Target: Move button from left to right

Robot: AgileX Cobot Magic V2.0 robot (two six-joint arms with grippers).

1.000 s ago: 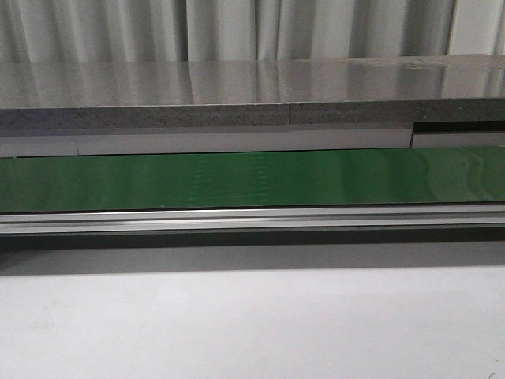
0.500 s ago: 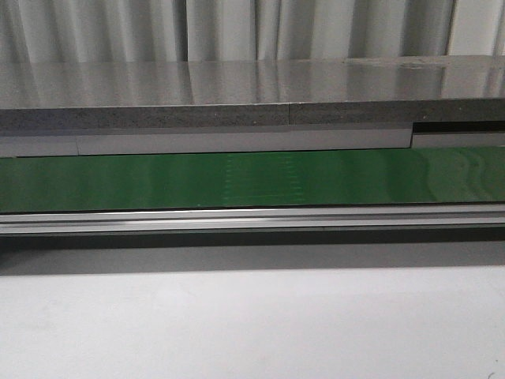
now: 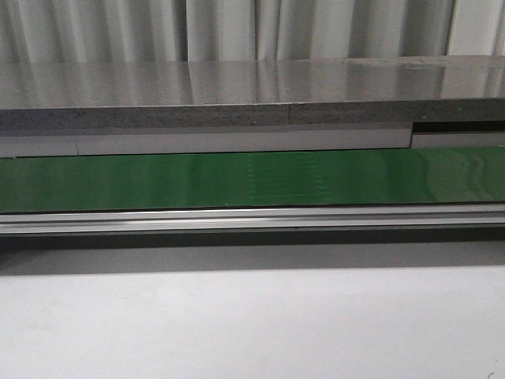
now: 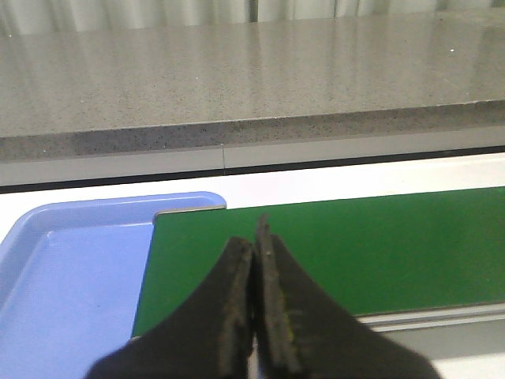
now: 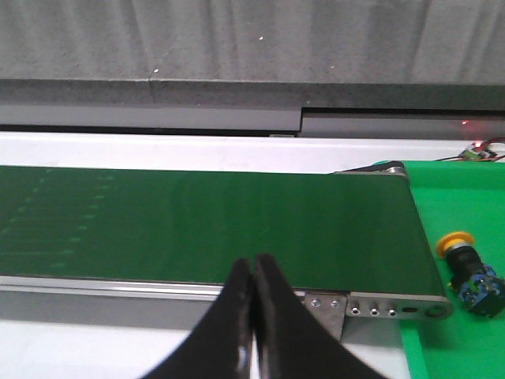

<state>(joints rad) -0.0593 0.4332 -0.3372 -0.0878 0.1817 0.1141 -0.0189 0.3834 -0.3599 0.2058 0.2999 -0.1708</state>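
Observation:
The button, with a yellow-orange cap on a black body, lies on a bright green surface beyond the end of the green conveyor belt in the right wrist view. My right gripper is shut and empty, over the belt's near rail, well to one side of the button. My left gripper is shut and empty over the other end of the belt, next to a blue tray. No button and no gripper shows in the front view.
The front view shows the green belt with an aluminium rail in front, a white table surface nearer, and a grey stone counter behind. The blue tray looks empty.
A faint pattern on the belt's surface has shifted to the right in the front view. My right gripper has shifted and turned slightly; nothing else has moved.

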